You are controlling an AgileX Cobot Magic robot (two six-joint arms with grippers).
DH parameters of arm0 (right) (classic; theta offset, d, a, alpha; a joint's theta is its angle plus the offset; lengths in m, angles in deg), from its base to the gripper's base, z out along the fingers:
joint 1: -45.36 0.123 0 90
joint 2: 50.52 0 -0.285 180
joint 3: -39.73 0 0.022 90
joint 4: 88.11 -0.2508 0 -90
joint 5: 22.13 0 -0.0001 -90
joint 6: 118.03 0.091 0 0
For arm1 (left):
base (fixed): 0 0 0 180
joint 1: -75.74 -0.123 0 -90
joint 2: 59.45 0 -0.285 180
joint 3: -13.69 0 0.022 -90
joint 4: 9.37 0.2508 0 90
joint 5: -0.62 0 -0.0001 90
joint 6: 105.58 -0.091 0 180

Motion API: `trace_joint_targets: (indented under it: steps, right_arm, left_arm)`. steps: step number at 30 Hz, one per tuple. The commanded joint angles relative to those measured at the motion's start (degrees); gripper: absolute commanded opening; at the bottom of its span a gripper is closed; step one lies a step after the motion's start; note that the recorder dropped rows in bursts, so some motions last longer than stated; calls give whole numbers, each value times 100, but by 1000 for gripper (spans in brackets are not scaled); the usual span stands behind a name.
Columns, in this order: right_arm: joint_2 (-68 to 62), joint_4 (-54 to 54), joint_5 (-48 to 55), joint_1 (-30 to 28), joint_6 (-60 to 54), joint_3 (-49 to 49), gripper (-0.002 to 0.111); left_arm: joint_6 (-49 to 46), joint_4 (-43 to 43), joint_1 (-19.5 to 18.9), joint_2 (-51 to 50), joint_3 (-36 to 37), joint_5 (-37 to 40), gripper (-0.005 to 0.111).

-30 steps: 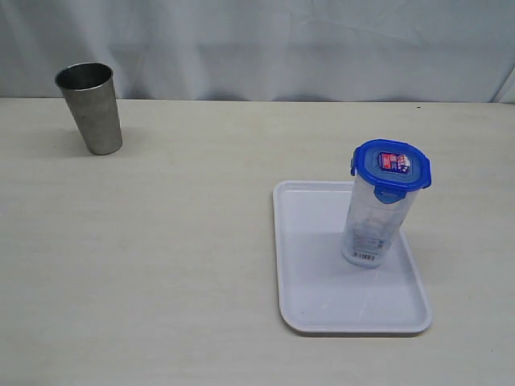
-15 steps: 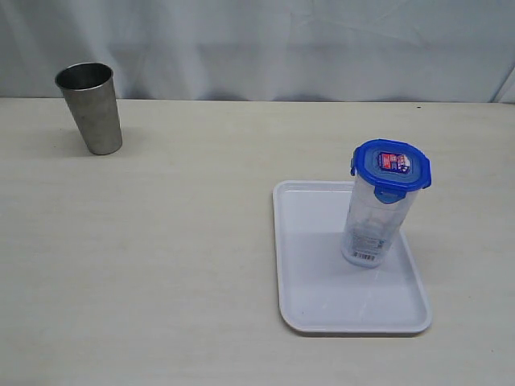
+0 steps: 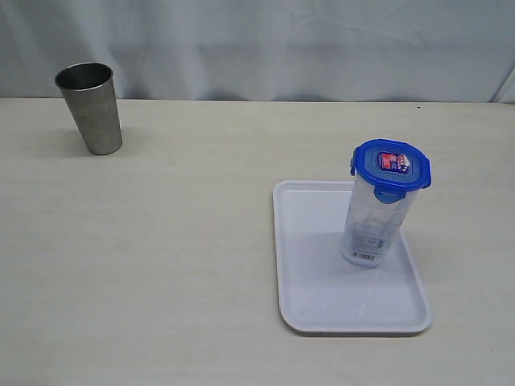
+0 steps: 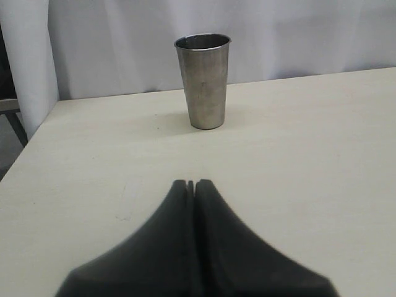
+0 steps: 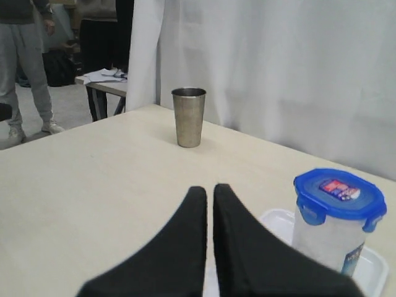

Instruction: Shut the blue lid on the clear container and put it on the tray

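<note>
While the left gripper point(image 4: 192, 184) and right gripper point(image 5: 210, 189) sit w/ jaws pressed together, holding nothing, the clear container point(image 3: 372, 225) stands upright on the tray point(image 3: 322, 299) — blue lid point(image 3: 392, 166) on top; 1 steel tumbler point(image 3: 91, 108) well apart.

Blue lid point(image 3: 391, 170), white tray point(image 3: 322, 301), grey steel tumbler point(image 3: 90, 108).

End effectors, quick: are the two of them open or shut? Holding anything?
Left end effector: closed, holding nothing.
Right end effector: closed, holding nothing.
</note>
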Motion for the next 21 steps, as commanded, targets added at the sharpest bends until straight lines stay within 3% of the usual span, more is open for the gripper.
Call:
trace_joint_targets:
  steps: [1,4,9,12,16,21]
  right_arm:
    - [24,212,-62,-401,-78,462,5]
    - [24,783,-564,-762,-218,863,5]
    - [24,771,-3707,-1458,-121,1748,5]
    - [24,1263,-3894,-1960,94,1748,5]
    - [24,2963,-3396,-2166,1590,1748,5]
    - [24,2867,-2399,-2166,1979,1748,5]
  left_arm:
    - [-9,-42,-24,13,19,-14,0]
    - [-9,-42,-24,13,19,-14,0]
    - [-9,-42,-24,13,19,-14,0]
    - [-9,-42,-24,13,19,-14,0]
    - [-9,-42,-24,13,19,-14,0]
    - [-9,-42,-24,13,19,-14,0]
